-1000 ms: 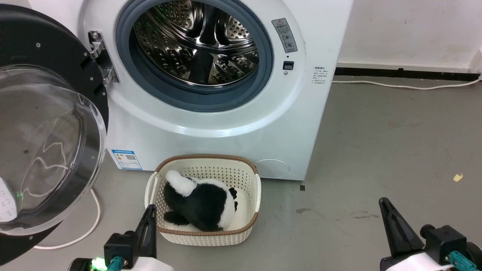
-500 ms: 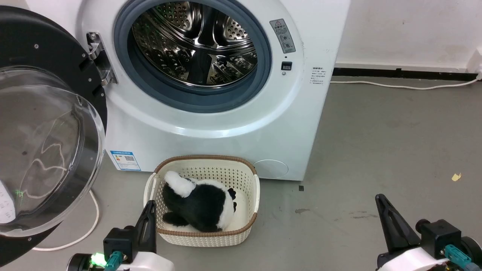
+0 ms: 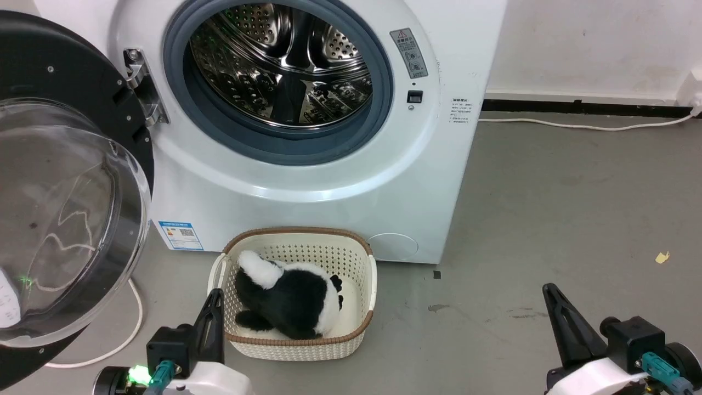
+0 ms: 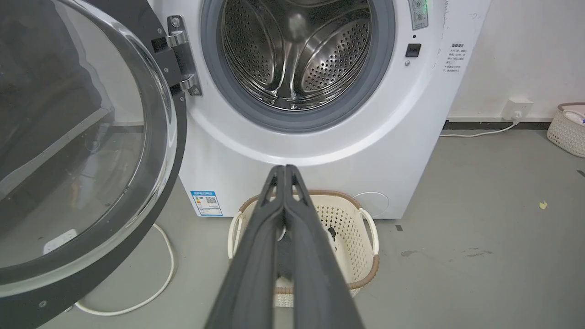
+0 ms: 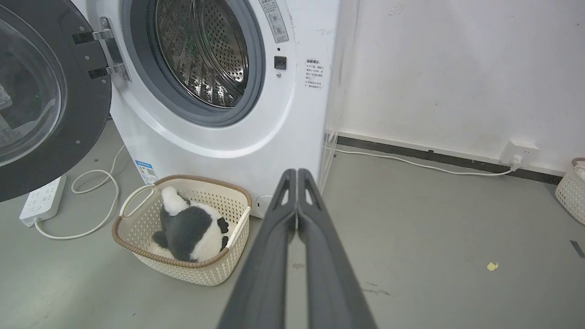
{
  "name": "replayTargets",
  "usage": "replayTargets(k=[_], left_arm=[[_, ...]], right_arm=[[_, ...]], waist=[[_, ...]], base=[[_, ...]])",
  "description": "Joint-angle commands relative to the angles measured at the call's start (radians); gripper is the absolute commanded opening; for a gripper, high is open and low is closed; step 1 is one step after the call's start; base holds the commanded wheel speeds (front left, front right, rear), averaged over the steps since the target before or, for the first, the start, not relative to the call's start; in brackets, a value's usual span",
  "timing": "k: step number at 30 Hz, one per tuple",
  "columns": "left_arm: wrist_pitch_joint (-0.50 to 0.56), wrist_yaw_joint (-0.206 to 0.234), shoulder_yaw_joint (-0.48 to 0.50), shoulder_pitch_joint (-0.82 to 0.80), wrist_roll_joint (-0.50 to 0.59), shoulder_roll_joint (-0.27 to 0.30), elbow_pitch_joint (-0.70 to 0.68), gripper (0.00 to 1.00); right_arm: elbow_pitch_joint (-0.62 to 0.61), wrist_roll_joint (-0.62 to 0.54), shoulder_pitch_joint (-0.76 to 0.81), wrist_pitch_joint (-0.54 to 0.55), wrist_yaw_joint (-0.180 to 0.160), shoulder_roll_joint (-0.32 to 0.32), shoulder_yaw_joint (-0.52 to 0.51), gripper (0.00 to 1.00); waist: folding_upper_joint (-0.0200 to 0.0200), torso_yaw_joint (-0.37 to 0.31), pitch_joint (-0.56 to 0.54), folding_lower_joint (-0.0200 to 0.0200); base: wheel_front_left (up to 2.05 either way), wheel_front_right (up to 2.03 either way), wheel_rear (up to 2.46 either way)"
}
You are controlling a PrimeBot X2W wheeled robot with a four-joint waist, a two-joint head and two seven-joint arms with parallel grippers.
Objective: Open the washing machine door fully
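Since the door (image 3: 60, 219) stands swung out on its hinge (image 3: 143, 88) at the left of the washer (image 3: 307, 186), with the drum (image 3: 285, 60) wholly uncovered, you can log the task as mostly done. Whether the door is at its stop cannot be told. Its inner face and glass bowl turn toward the robot and rightward. The hinge axis is upright, at the door's right edge in the head view; the free edge runs off the left of that view.

Left gripper (image 3: 215, 299): low, by the near left corner of the basket (image 3: 296, 348), fingers pressed together, holding nothing. The door lies up and to its left, apart from it.

Right gripper (image 3: 550, 293): fingers likewise together, empty, well apart on the far side over the floor.

Judgement: your left arm is the nearer. Any last push goes on the inner face near the free edge, leftward and away from the porthole. Mind the bowl's bulge, and the cable (image 3: 131, 323) lying under the door.
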Motion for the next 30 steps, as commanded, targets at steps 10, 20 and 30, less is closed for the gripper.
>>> replayTargets(k=[10,20,30], left_arm=[[0.026,-0.007,0.008,-0.023,0.014,-0.002,-0.015,0.0],[0.044,-0.01,0.014,-0.029,0.019,-0.003,-0.024,0.0],[0.065,-0.013,0.021,-0.035,0.024,-0.005,-0.034,0.0]], right_arm=[[-0.007,-0.012,-0.028,0.023,0.001,0.003,0.009,0.0],[-0.008,-0.017,-0.035,0.042,0.001,0.003,0.015,0.0],[-0.01,-0.023,-0.043,0.062,0.001,0.003,0.021,0.0]], waist=[[0.0,-0.004,-0.002,0.0],[0.0,-0.007,-0.003,0.0],[0.0,-0.011,-0.005,0.0]], base=[[0.0,0.0,0.0],[0.0,0.0,0.0],[0.0,0.0,0.0]])
